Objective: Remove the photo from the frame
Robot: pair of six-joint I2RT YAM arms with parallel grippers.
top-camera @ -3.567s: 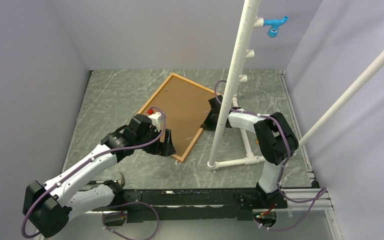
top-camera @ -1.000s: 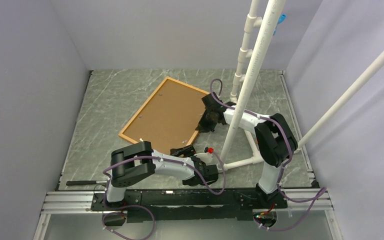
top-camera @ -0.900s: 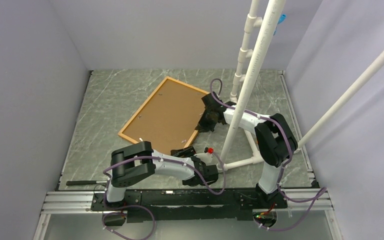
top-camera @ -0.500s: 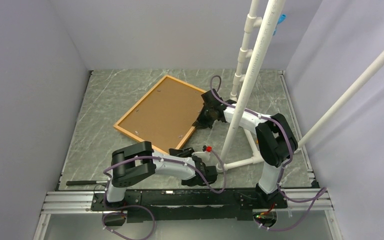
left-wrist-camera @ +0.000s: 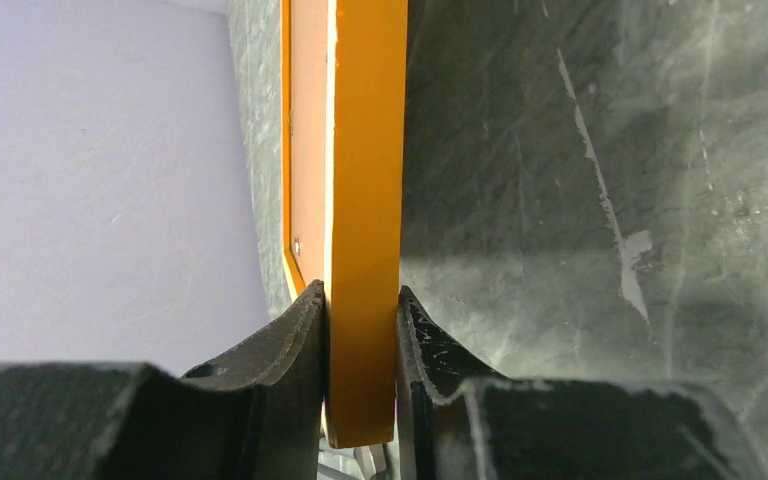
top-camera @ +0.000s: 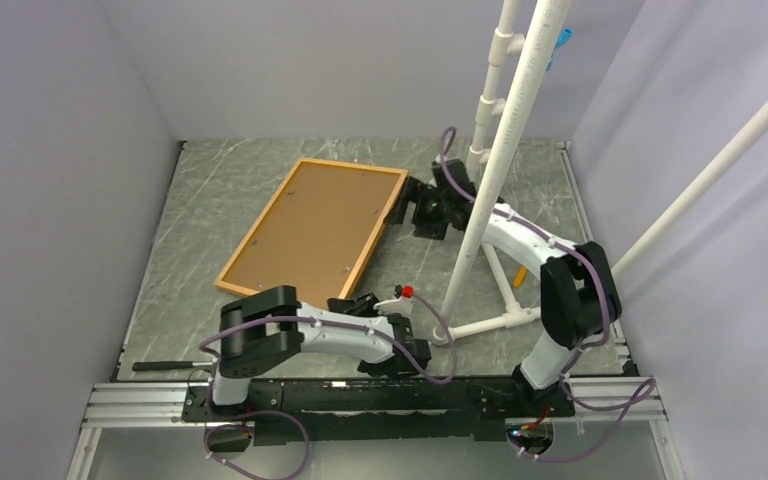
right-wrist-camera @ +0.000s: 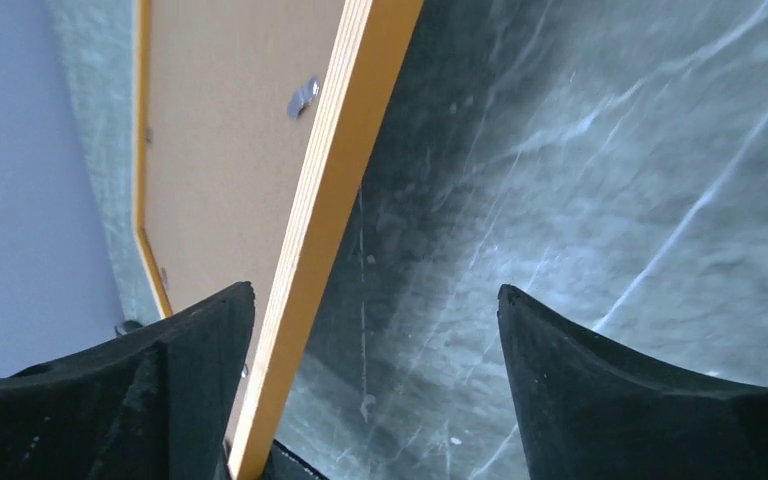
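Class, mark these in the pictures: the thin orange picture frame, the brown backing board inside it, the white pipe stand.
thin orange picture frame (left-wrist-camera: pixel 365 200), left wrist view, outer edge.
brown backing board (top-camera: pixel 310 228), top external view, centre.
white pipe stand (top-camera: pixel 512 130), top external view, leaning upright pipe.

The top camera looks steeply down from behind the arm bases and takes in the whole bench (top-camera: pixel 230 180) from afar, with the frame (top-camera: pixel 310 225) mid-view. Each wrist camera sits close behind its end effector. The left end effector (left-wrist-camera: pixel 360 300) sights along the frame's near corner, and the right end effector (right-wrist-camera: pixel 375 290) along its far corner. All three views share the frame and bench.
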